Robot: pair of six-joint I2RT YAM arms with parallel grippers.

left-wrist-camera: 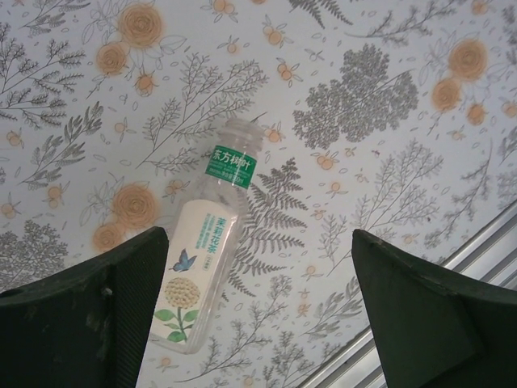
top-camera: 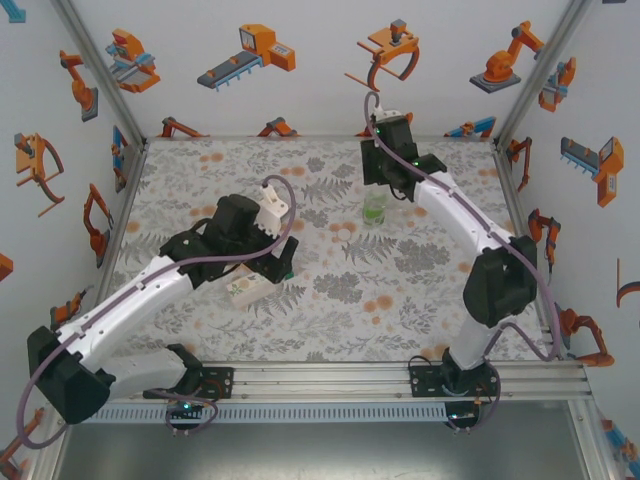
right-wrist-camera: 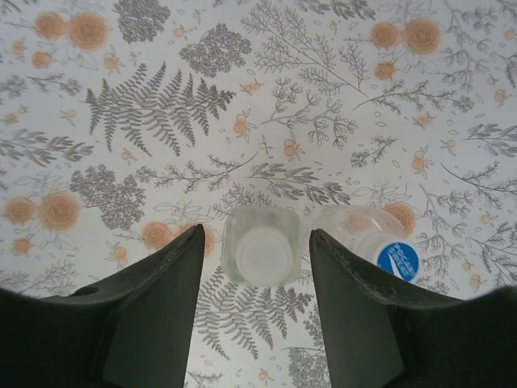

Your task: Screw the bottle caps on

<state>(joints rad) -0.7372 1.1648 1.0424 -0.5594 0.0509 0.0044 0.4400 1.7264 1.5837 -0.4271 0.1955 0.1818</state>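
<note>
A small translucent green bottle (right-wrist-camera: 260, 245) stands upright at the back right of the table, also visible as the green bottle (top-camera: 375, 207) from above. A pale cap (right-wrist-camera: 262, 257) sits on its top. My right gripper (right-wrist-camera: 257, 233) hovers over it, open, with a gap on each side of the cap. Beside it stands a clear bottle (right-wrist-camera: 355, 226) with a blue cap (right-wrist-camera: 398, 259), partly behind my right finger. A whitish bottle with a green-and-white label (left-wrist-camera: 203, 257) lies on its side near the front; its neck (left-wrist-camera: 242, 133) shows no cap. My left gripper (left-wrist-camera: 257, 242) hangs open above it.
The floral tablecloth (top-camera: 330, 300) covers the whole work surface. A metal rail (left-wrist-camera: 477, 242) runs along the near edge, close to the lying bottle. White walls with orange robot stickers enclose the table on three sides.
</note>
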